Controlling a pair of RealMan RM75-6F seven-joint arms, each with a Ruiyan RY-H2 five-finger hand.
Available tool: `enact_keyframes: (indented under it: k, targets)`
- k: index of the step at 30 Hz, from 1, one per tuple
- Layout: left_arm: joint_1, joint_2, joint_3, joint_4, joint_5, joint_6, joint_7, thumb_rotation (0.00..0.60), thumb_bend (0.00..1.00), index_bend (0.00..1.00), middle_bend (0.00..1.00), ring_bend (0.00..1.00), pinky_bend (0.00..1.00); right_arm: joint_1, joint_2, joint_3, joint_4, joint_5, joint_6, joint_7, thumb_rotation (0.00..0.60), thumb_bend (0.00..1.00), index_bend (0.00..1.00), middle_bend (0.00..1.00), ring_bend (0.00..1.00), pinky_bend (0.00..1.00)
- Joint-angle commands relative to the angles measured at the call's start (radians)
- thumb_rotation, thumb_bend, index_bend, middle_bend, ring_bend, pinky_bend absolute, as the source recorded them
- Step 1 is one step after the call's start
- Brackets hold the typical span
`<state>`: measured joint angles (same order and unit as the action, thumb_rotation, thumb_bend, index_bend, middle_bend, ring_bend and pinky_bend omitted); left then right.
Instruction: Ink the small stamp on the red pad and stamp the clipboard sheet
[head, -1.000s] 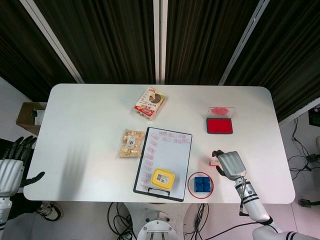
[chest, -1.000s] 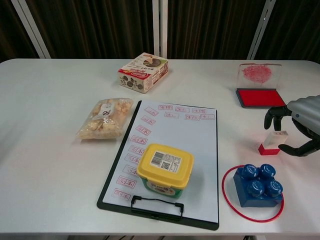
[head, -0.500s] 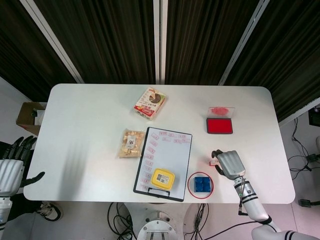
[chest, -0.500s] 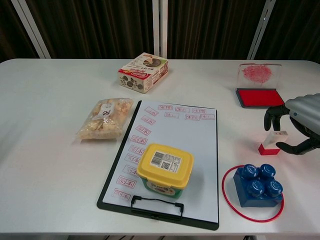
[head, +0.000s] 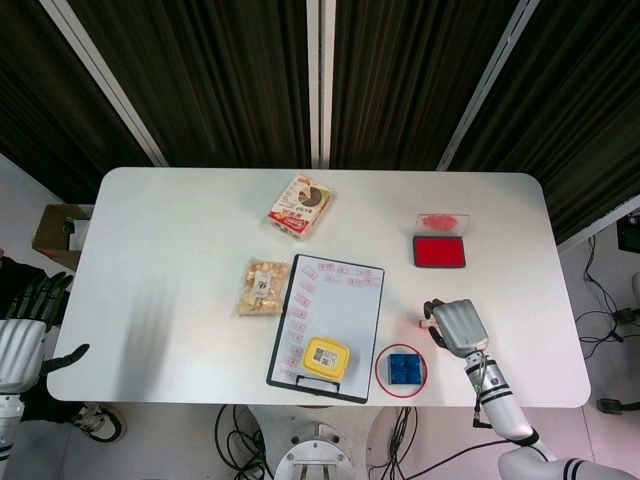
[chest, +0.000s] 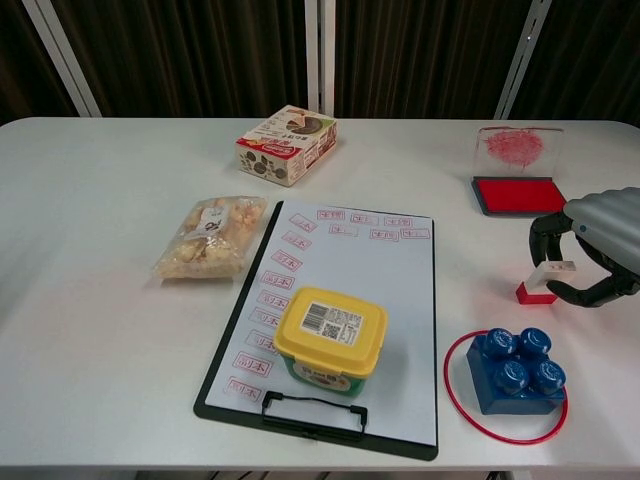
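The small stamp (chest: 543, 281), clear with a red base, stands on the table right of the clipboard (chest: 370, 290); in the head view the stamp (head: 428, 322) peeks out at my right hand's left edge. My right hand (chest: 598, 248) (head: 456, 325) curls around it, fingers behind and thumb in front, very close; contact is unclear. The red pad (chest: 517, 194) (head: 439, 251) lies open further back, lid raised. The clipboard sheet (head: 338, 300) carries several red stamp marks along its top and left edges. My left hand (head: 22, 338) hangs off the table's left edge, fingers apart, holding nothing.
A yellow-lidded tub (chest: 330, 340) sits on the clipboard's lower part. A blue block (chest: 515, 370) inside a red ring lies just in front of the stamp. A snack bag (chest: 212, 238) lies left of the clipboard, and a printed box (chest: 286, 145) stands behind it.
My right hand's fingers and thumb have drawn in a little closer around the stamp. The stamp has barely shifted. The left hand has stayed put.
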<state>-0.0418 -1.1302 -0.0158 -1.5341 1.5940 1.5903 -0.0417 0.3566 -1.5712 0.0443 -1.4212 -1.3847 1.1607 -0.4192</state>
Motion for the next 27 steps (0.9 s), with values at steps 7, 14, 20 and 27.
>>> enact_keyframes:
  k: [7,14,20,27]
  targets:
    - [0.001,0.0,0.001,0.002,0.001,0.001,-0.004,0.6,0.0,0.07,0.07,0.05,0.16,0.001,0.03,0.044,-0.006,-0.022,0.061,0.074,0.6,0.36,0.69,0.63,0.82,0.98]
    - [0.003,-0.002,0.001,0.01,-0.006,-0.001,-0.013,0.6,0.0,0.07,0.07,0.05,0.16,0.074,0.147,0.181,0.034,0.05,-0.026,0.313,0.6,0.39,0.8,0.75,0.9,1.0]
    - [-0.002,-0.003,0.0,0.01,-0.006,-0.009,-0.012,0.6,0.0,0.07,0.07,0.05,0.16,0.209,0.192,0.217,0.234,0.075,-0.251,0.436,0.6,0.4,0.83,0.75,0.9,1.0]
    - [-0.011,0.001,-0.003,0.001,-0.011,-0.023,0.002,0.6,0.0,0.07,0.07,0.05,0.16,0.327,0.139,0.175,0.45,0.016,-0.431,0.616,0.6,0.42,0.86,0.77,0.91,1.0]
